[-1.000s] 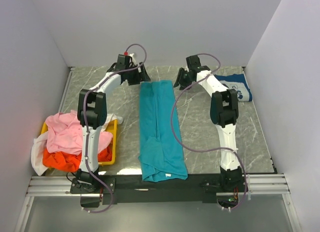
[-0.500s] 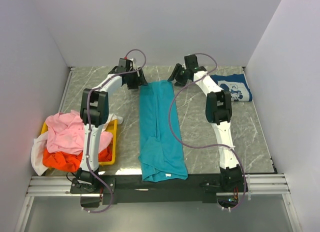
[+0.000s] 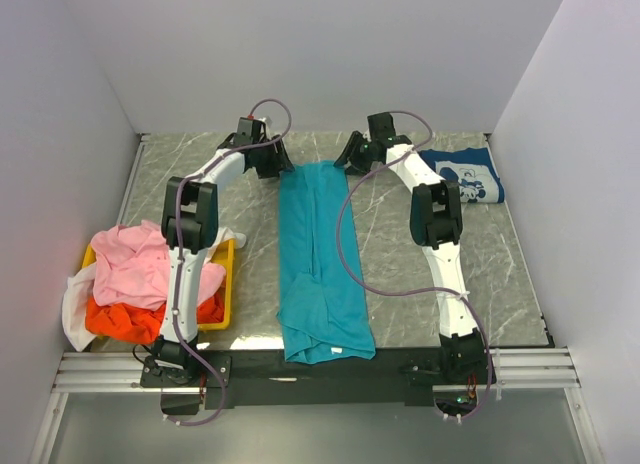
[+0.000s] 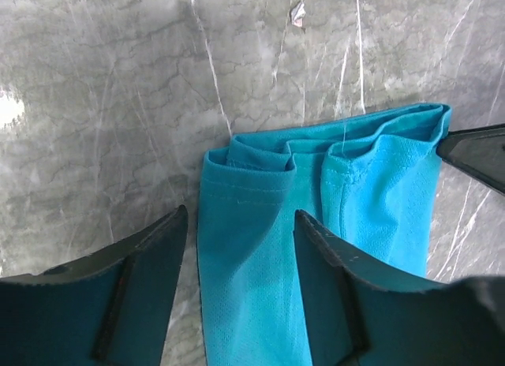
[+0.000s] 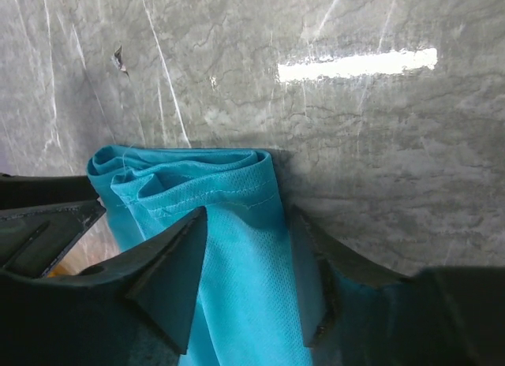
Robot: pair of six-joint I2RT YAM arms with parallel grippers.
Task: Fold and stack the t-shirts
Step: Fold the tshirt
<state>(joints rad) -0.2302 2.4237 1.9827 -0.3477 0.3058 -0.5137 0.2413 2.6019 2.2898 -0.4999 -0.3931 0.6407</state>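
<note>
Teal t-shirt [image 3: 318, 264] lies as a long lengthwise strip mid-counter [image 3: 400, 244]. Left claw [image 4: 240, 218] straddles its far left corner, released, fingers apart. Right claw [image 5: 246, 216] spread over the far right corner, also released. Navy t-shirt [image 3: 470, 174] folded far right. Pink t-shirt [image 3: 140, 264] and orange t-shirt [image 3: 125, 322] heaped on yellow tray [image 3: 228, 284].

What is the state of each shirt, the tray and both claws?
Teal shirt: folded to a long strip.
Navy shirt: folded, far right.
Pink shirt: crumpled, atop the tray heap.
Orange shirt: crumpled, under the pink.
White shirt: crumpled, spilling over the tray.
Tray: overfilled.
Left claw: open, astride teal shirt's far left corner.
Right claw: open, astride its far right corner.
</note>
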